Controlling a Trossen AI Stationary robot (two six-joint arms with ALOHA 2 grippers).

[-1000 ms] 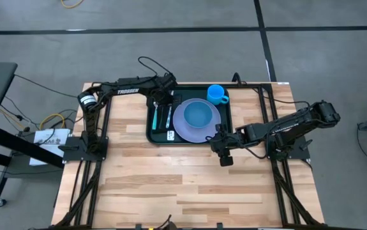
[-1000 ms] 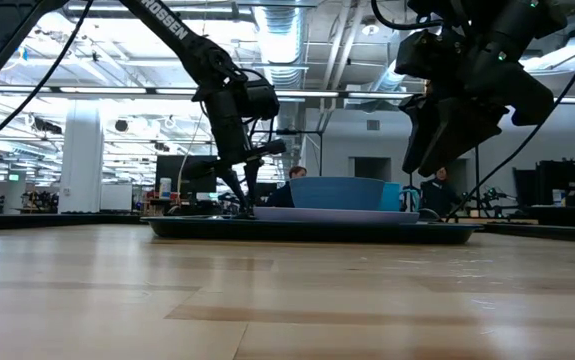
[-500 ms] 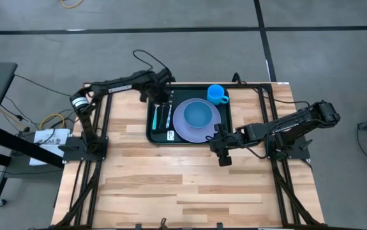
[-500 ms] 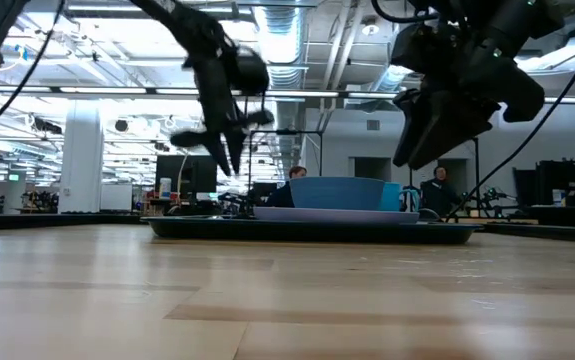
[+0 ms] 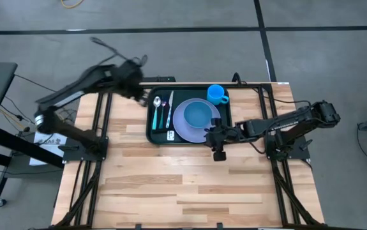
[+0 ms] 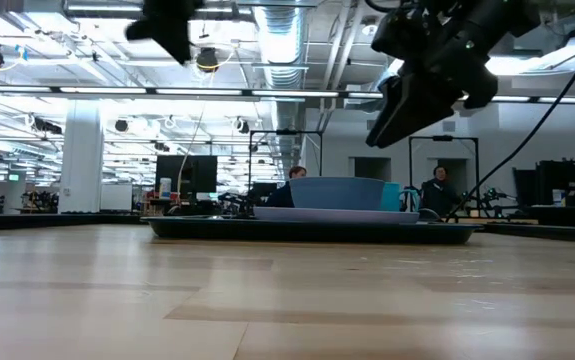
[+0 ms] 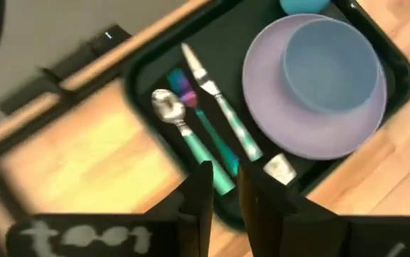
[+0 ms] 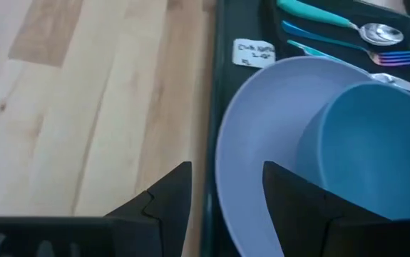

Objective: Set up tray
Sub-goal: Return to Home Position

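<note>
Just beyond the left gripper's fingers (image 7: 199,196) a teal-handled spoon (image 7: 167,106), a fork (image 7: 185,87) with a rainbow-tinted head and a white-green knife (image 7: 222,107) lie side by side. A small white label (image 7: 279,168) sits at the knife's handle end, and a lavender plate (image 7: 269,107) carrying a blue bowl (image 7: 329,64) lies farther off. The plate's rim shows between the right gripper's fingers (image 8: 165,200), with light wooden table (image 8: 83,93) beside one of them. A blue cup (image 5: 216,94) stands past the plate, well apart from both pairs, and two people (image 6: 437,183) show far back in the room.
</note>
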